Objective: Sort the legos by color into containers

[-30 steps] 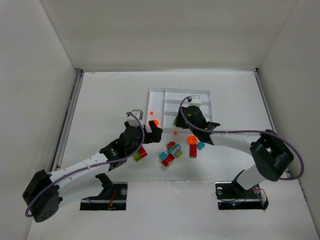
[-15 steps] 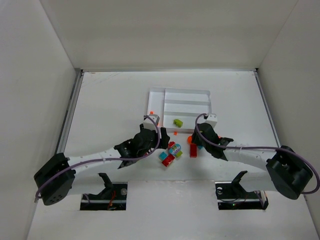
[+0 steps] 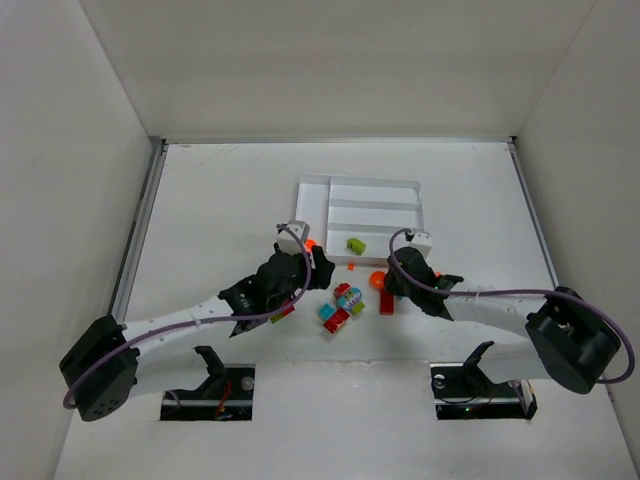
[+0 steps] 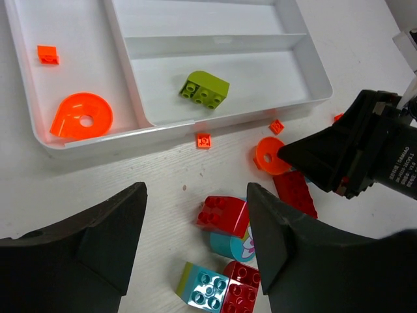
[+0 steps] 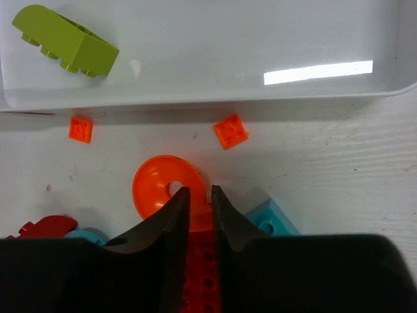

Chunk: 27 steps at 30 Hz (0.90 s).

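Note:
The containers are the slots of a white tray (image 4: 306, 62). Its narrow side section holds an orange round piece (image 4: 81, 116) and a small orange tile (image 4: 46, 54). A lime green brick (image 4: 204, 89) lies in the nearest long slot. Loose legos sit in front of the tray: a red brick (image 4: 223, 214), a teal round piece and a teal-and-red cluster (image 4: 221, 293). My left gripper (image 4: 195, 241) hangs open above the red brick, not touching it. My right gripper (image 5: 200, 195) is shut on the rim of a second orange round piece (image 5: 156, 186), over a long red brick (image 5: 203, 267).
Two small orange tiles (image 5: 80, 129) (image 5: 230, 131) lie on the table by the tray's near wall (image 5: 195, 101). A teal brick (image 5: 270, 222) sits right of my right fingers. The two grippers are close together (image 3: 345, 275). White walls enclose the table.
The right gripper left the tray, where the lime brick now lies, came down to the pile and shut on the orange round piece. The left gripper narrowed and moved right over the pile.

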Tool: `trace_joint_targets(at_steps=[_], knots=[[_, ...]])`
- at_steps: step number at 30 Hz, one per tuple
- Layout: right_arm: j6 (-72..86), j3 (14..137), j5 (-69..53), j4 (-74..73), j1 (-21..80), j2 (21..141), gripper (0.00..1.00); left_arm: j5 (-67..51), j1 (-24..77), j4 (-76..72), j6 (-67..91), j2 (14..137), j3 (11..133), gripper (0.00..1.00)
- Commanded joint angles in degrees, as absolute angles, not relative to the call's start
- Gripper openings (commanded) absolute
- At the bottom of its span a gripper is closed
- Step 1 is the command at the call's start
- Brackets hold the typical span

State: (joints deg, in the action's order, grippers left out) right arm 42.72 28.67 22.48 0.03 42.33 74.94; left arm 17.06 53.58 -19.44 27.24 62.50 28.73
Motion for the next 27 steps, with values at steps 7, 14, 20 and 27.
trace_joint_targets(at_steps=[7, 14, 20, 27], knots=[[45.3, 27.7, 20.7, 3.1, 40.4, 74.4, 0.10, 16.0, 51.5, -20.2, 28.6, 58.1, 28.7, 0.52], [46.2, 27.5, 19.3, 4.8, 40.6, 76.1, 0.33, 16.1, 52.0, -17.5, 29.3, 55.5, 27.9, 0.52], [46.8, 27.8, 19.9, 5.9, 40.6, 76.4, 0.14, 16.3, 51.7, -17.4, 30.0, 54.4, 27.3, 0.53], [45.8, 27.7, 24.9, 2.4, 41.8, 65.8, 0.06, 16.9, 50.3, -15.9, 29.8, 52.1, 27.1, 0.53]])
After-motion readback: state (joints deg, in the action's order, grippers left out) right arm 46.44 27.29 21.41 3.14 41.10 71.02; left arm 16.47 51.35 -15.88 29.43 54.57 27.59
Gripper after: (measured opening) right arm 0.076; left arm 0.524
